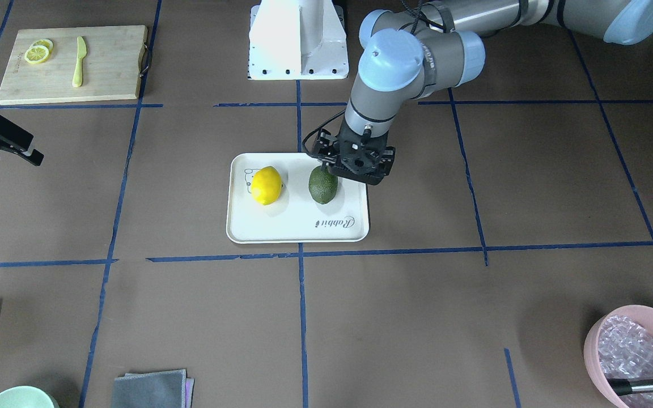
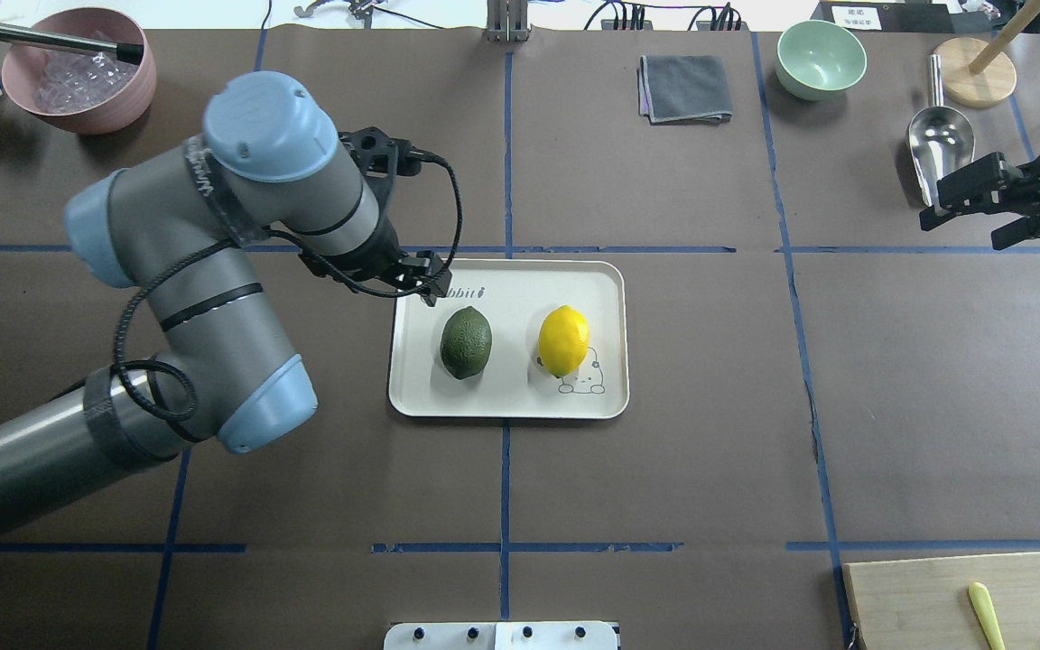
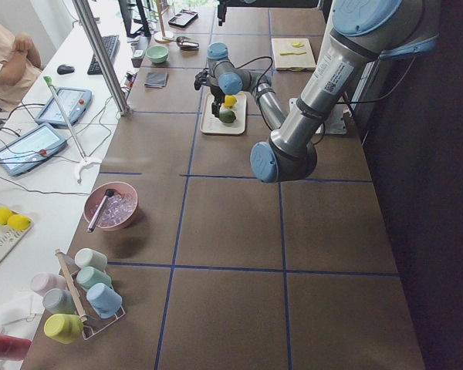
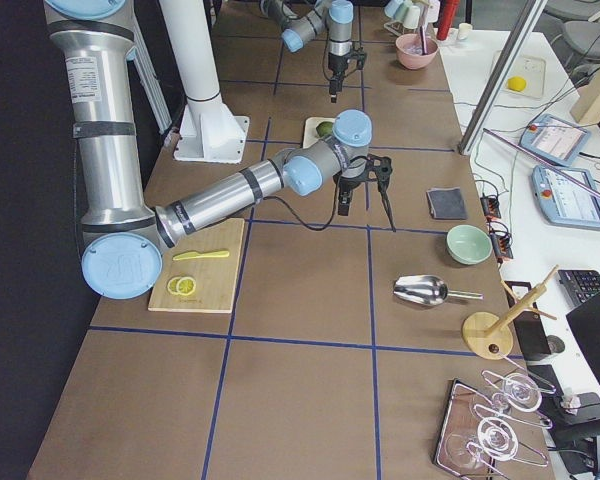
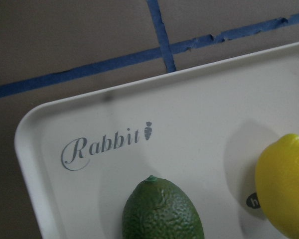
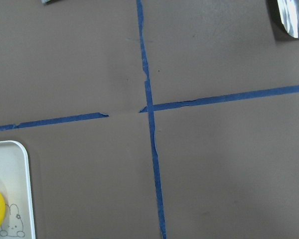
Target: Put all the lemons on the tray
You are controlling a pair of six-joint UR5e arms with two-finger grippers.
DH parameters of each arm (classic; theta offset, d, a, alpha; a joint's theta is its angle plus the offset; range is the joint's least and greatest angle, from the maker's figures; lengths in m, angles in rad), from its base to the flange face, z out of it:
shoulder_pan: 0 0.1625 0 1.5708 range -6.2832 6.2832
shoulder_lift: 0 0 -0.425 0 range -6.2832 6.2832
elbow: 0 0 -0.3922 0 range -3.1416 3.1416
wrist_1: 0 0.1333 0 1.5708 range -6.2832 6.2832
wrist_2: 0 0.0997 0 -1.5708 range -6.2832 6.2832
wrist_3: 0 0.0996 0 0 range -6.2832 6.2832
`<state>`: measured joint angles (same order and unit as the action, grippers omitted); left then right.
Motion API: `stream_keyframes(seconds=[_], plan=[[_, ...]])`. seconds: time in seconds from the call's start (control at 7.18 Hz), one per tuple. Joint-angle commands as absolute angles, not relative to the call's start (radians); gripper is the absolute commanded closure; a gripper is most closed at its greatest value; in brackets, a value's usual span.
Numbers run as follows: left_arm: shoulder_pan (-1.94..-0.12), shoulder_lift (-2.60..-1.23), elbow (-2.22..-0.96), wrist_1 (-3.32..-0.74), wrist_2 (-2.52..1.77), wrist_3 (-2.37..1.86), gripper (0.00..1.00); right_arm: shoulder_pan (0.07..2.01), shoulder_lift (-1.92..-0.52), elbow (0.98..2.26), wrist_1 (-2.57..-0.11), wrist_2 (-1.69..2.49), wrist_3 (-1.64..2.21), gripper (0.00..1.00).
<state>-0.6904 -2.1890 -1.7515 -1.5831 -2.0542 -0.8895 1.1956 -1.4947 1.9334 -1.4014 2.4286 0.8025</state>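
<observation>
Cream-white rectangular tray (image 2: 506,408) with raised rim and "Rabbit" script: lies at the centre of the table, long edges parallel to the table's long edges.

Dark green oval avocado (image 2: 466,342): rests on the tray's left half, pointed tips toward the tray's far and near edges. Bright yellow oval lemon (image 2: 563,339): rests on the right half, partly over the cartoon drawing at the tray's near right corner. The two fruits lie side by side and apart, neither touching the rim.

Left gripper (image 1: 353,170): hangs over the tray's far left corner, above the script, raised clear of the tray. It holds nothing; its wrist view shows the green avocado's tip below it and no fingers. Its jaws are parted wide.

Right gripper (image 2: 961,230): stands above the table's right edge, well apart from the tray. Jaws are parted wide and empty.

Bamboo cutting board (image 1: 71,62): sits at the near right corner of the table, carrying pale lemon slices (image 1: 38,52) and a yellow knife (image 1: 79,61).
</observation>
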Motion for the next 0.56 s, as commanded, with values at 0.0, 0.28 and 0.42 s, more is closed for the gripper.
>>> stream_keyframes(seconds=[0.0, 0.28, 0.42], plan=[[-0.814, -2.025, -1.900, -1.499, -2.112, -0.657, 0.00, 1.262, -1.535, 1.887, -1.407, 2.430, 0.616, 0.00], [-1.037, -1.825, -1.995, -1.384, -2.175, -0.282, 0.00, 1.343, -1.569, 1.795, -1.407, 2.430, 0.397, 0.00], [-1.177, -1.748, -1.967, -1.381, -2.209, -0.032, 0.00, 1.394, -1.572, 1.725, -1.407, 2.430, 0.271, 0.00]])
